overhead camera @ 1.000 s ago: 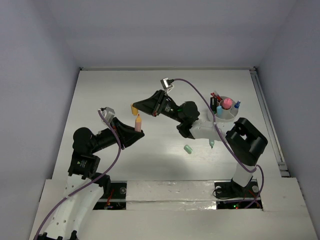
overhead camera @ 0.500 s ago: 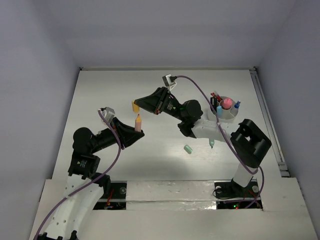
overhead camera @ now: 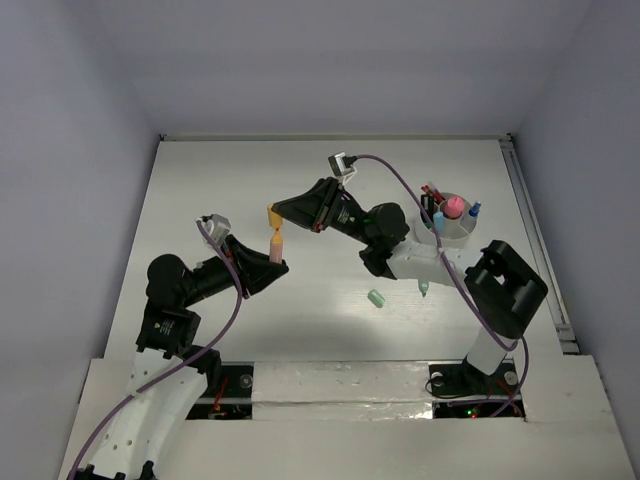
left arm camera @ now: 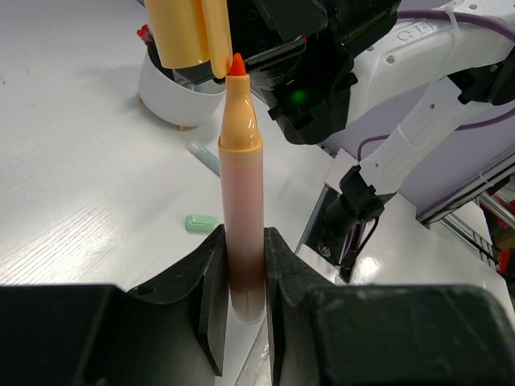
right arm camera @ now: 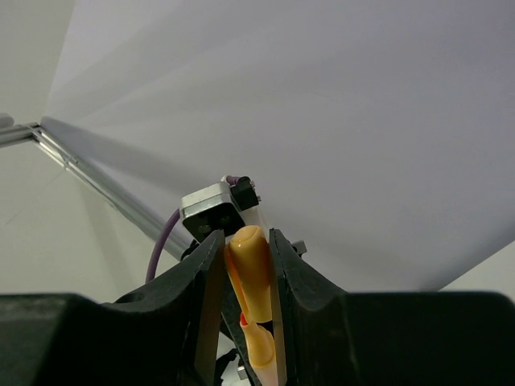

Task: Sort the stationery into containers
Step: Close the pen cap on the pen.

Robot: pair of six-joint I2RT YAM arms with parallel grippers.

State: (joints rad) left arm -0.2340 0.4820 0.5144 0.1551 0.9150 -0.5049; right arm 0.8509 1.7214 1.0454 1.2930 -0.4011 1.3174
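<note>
My left tool (left arm camera: 244, 265) is clamped on the orange marker (left arm camera: 241, 217), which stands tip up. My right tool (right arm camera: 244, 241) pinches the orange cap (left arm camera: 181, 32) just at that tip. A mint marker cap and a green marker (overhead camera: 424, 289) lie toward the desk's (overhead camera: 200, 180) near edge, beside the right arm (overhead camera: 400, 255). The cup (overhead camera: 465, 236), holding pens, sits by the right edge.

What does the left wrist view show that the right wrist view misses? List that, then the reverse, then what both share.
Left wrist only: the left hand shut on the marker, the white cup, and a mint marker cap on the table. Right wrist only: the two fingers of the right hand flanking the orange cap, and the left arm's grey camera box. Both: the cap right by the marker's red-orange tip.
</note>
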